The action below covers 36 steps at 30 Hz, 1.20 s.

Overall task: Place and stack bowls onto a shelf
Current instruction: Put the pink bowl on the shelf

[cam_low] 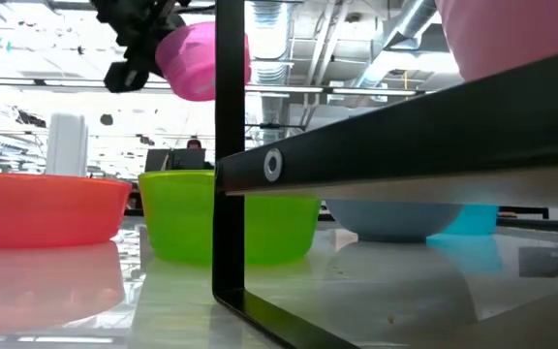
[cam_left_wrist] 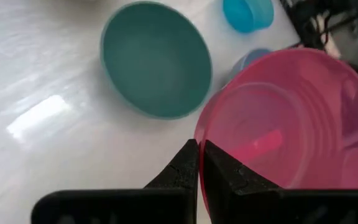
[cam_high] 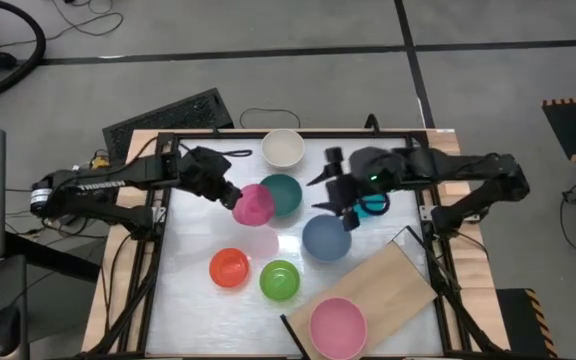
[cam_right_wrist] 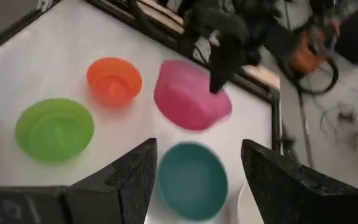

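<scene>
A grey floor with cables surrounds a white table framed by a black rail. On the table's surface, at about five o'clock in the high view, the shelf is laid at a slant, and a light pink bowl is set on its lower end. The left arm is stretched in from nine o'clock and the right arm from three o'clock.

The bowls are spread over the table: a cream-white bowl at twelve o'clock, a dark teal bowl near the centre, a slate blue bowl just off the shelf's upper corner, a red bowl and a lime green bowl side by side at seven o'clock, and a cyan bowl partly covered by the right arm.

The magenta bowl is held tilted above the table, beside the dark teal bowl at its nine o'clock. The left gripper is clenched on it: the rim is pinched between the two fingers, one finger inside the bowl and one outside.

The right gripper is hung above the table between the dark teal and cyan bowls with its fingers spread wide, and nothing is gripped by them.
</scene>
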{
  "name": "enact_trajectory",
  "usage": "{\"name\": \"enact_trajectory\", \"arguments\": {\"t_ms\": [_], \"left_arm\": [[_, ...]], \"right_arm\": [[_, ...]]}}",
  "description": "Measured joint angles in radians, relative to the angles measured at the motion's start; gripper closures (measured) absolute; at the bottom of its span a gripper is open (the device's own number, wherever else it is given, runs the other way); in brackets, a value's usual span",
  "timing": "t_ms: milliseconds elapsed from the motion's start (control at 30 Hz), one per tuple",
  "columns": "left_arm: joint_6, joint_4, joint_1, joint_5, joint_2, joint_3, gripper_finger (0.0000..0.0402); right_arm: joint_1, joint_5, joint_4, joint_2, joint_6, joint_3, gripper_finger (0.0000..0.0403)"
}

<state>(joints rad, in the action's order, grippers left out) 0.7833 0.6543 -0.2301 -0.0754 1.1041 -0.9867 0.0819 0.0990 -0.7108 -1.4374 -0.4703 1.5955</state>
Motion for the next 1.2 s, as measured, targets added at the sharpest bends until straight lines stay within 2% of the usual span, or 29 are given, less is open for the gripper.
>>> {"name": "enact_trajectory", "arguments": {"t_ms": [167,333,567,833,1033,1200], "left_arm": [[-0.073,0.101,-0.001,-0.011,0.110,-0.112,0.0401],[-0.122,0.126,-0.002,-0.060,0.205,-0.195,0.0401],[-0.184,0.148,-0.002,-0.118,0.283,-0.300,0.0401],[-0.210,0.197,-0.002,-0.126,0.307,-0.346,0.0401],[-0.276,0.205,-0.008,-0.259,0.305,-0.346,0.0401],[-0.294,0.210,-0.005,-0.285,0.305,-0.346,0.0401]], "right_arm": [[0.029,-0.025,-0.030,-0.124,-0.129,0.103,0.0143],[0.014,-0.149,-0.071,-0.216,-0.209,0.194,0.0143],[-0.023,-0.288,-0.155,-0.298,-0.261,0.224,0.0143],[-0.038,-0.257,-0.207,-0.321,-0.363,0.225,0.0143],[-0.031,-0.257,-0.225,-0.323,-0.416,0.226,0.0143],[-0.027,-0.251,-0.231,-0.333,-0.450,0.225,0.0143]]}}
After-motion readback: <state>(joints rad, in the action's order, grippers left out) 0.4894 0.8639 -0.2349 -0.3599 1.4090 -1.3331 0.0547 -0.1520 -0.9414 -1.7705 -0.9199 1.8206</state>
